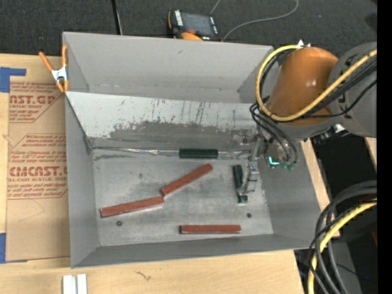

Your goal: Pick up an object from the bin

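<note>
My gripper (247,185) is low over the right side of the bin floor, pointing down. Right beside it on its left lies a short dark green piece (237,176), touching or nearly touching it. A red-brown flat stick (187,180) lies slanted to the left of the gripper. A second red-brown stick (131,207) meets it end to end further left. A third red-brown stick (210,229) lies flat near the front wall, below the gripper.
A short dark green block lies along the back edge of the bin floor. Two small dark specks (119,223) sit on the floor. The arm with its orange cover and cables hangs over the bin's right rim.
</note>
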Controlling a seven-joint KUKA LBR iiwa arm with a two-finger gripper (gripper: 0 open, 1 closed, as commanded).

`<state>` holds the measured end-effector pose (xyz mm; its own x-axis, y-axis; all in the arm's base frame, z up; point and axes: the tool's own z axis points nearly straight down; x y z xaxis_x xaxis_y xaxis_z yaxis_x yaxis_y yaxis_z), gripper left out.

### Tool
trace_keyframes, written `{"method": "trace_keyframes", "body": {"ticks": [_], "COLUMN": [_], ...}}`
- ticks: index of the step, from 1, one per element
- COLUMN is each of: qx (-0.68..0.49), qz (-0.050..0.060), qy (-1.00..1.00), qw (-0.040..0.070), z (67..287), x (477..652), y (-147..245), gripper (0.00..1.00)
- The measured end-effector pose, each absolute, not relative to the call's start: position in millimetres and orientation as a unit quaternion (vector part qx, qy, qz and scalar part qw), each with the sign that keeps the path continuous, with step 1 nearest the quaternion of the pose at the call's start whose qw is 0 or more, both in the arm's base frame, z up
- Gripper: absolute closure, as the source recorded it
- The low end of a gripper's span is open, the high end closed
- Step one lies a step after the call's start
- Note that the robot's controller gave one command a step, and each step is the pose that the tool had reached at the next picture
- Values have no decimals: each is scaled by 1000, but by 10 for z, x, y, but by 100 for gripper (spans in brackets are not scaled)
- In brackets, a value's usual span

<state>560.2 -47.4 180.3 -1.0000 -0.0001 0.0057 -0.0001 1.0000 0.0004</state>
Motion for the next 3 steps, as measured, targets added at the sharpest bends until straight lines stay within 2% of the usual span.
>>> {"method": "trace_keyframes", "body": {"ticks": [1,2,3], "qx": [183,258,242], "qz": [-2,-2,-1], "qy": [-983,-966,-970], "qw": [1,-2,1], "z": [671,1010,994], "x": [5921,5627,5273], "y": [711,1695,1731], "gripper": [0,0,0]}}
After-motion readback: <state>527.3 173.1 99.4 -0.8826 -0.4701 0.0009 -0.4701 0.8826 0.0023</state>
